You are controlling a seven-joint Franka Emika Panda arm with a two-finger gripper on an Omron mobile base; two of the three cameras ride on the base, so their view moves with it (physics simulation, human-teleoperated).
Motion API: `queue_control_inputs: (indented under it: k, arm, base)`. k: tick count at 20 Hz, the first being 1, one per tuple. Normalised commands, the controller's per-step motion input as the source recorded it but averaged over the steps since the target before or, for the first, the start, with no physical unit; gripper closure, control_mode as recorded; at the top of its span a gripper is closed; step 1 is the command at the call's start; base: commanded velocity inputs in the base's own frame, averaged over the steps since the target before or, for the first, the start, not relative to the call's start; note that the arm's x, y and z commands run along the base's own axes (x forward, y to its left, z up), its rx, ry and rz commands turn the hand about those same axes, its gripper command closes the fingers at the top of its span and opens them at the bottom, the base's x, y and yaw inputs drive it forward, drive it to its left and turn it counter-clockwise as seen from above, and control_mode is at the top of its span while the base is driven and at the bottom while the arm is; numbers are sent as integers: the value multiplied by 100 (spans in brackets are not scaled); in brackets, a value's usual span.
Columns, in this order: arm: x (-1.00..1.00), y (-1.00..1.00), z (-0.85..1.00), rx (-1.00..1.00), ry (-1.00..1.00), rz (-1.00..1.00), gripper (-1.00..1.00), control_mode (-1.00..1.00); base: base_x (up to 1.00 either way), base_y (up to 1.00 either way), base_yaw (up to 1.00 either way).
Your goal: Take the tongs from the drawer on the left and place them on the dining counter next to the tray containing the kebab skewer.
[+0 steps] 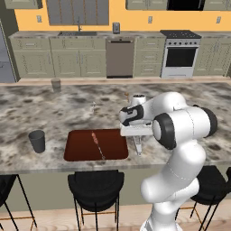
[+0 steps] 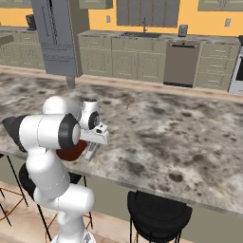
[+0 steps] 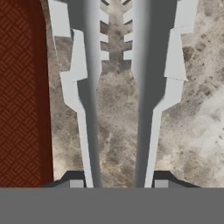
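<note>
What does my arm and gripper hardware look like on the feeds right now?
The arm is glossy white, built of rounded, bulbous segments with dark grey-black rings at the joints. Its white hand block carries the gripper, whose small dark fingertips have pale grey pads. No cables or markings show.

Pale silver-grey tongs [image 3: 116, 87], reddish-brown cross-hatched tray [image 3: 19, 96], mottled grey-brown granite dining counter [image 3: 197, 131], dark grey cup [image 1: 37, 140].

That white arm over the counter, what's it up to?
The gripper holds a pair of metal tongs lying flat on the dining counter, just beside the reddish-brown tray where a kebab skewer lies. The tongs rest at the tray's edge, on the granite.
</note>
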Motion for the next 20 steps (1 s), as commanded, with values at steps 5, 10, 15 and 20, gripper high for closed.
queue_control_inputs:
  k: [5, 10, 15, 20]
  arm:
    - [0, -3, 5, 0, -2, 0, -100, -100]
    - [0, -1, 36, 0, 0, 0, -100, -100]
    - [-19, -3, 69, 0, -5, 0, -100, -100]
    - [-41, 0, 71, 0, -27, 0, -100, -100]
  base:
    - [0, 0, 0]
    - [0, 0, 0]
    - [0, 0, 0]
    - [0, 0, 0]
